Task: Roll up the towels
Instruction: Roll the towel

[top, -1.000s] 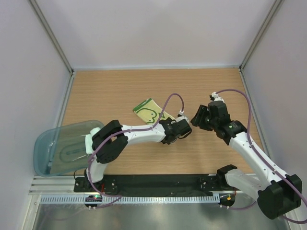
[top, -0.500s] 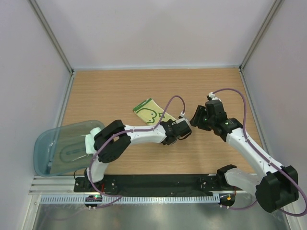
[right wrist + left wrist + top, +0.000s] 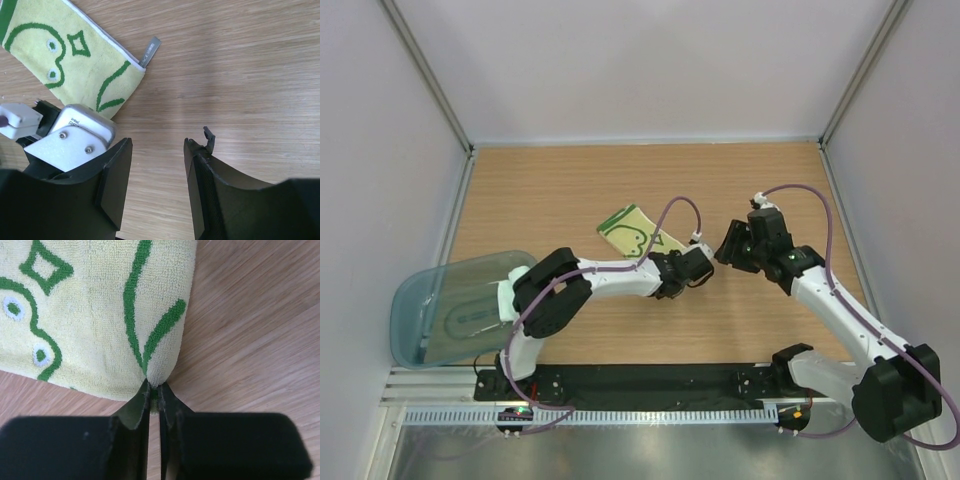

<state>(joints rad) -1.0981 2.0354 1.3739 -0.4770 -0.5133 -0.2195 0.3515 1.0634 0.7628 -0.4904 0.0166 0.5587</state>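
Lying flat and unrolled, the green-and-cream towel (image 3: 100,315) is seen near the middle of the surface (image 3: 550,190), its near corner pinched by the left hand (image 3: 154,394), which is closed almost fully on the cloth. The right hand (image 3: 157,150) is held open nearby, gripping nothing. No rolling is judged done; a second, whitish towel is seen in the bin at the left.

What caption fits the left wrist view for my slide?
Left jaws pinching a corner of the green-patterned towel, which lies on the wooden table.
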